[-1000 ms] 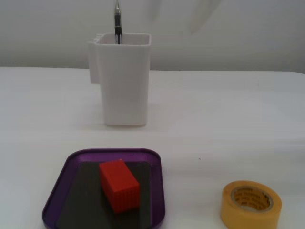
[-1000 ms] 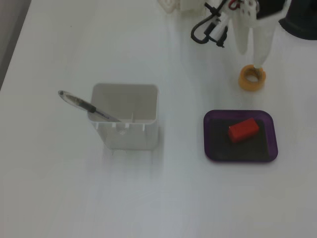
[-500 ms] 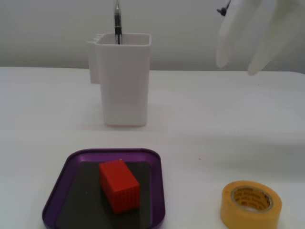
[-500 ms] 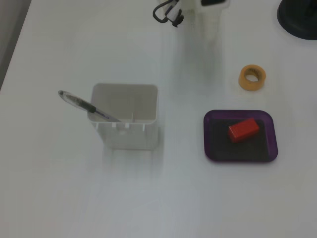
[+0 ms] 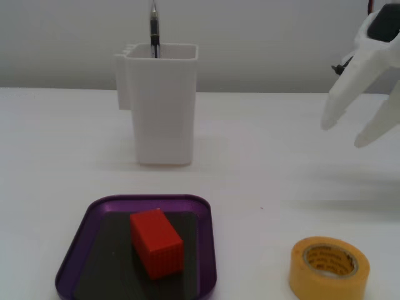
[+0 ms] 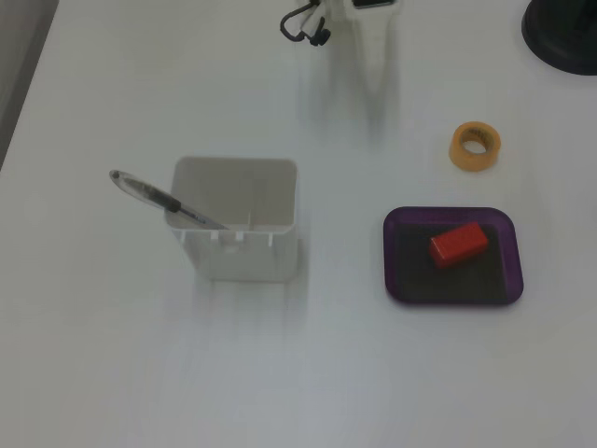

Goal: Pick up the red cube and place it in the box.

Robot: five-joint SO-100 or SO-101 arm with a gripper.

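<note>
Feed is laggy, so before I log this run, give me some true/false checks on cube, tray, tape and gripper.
1. The red cube lies inside the box. True.
2. The gripper holds the cube. False: its fingers are apart and empty, away from the box.
3. The yellow tape roll sits in the box. False: it lies on the table outside it.
4. A pen leans in the white container. True.
</note>
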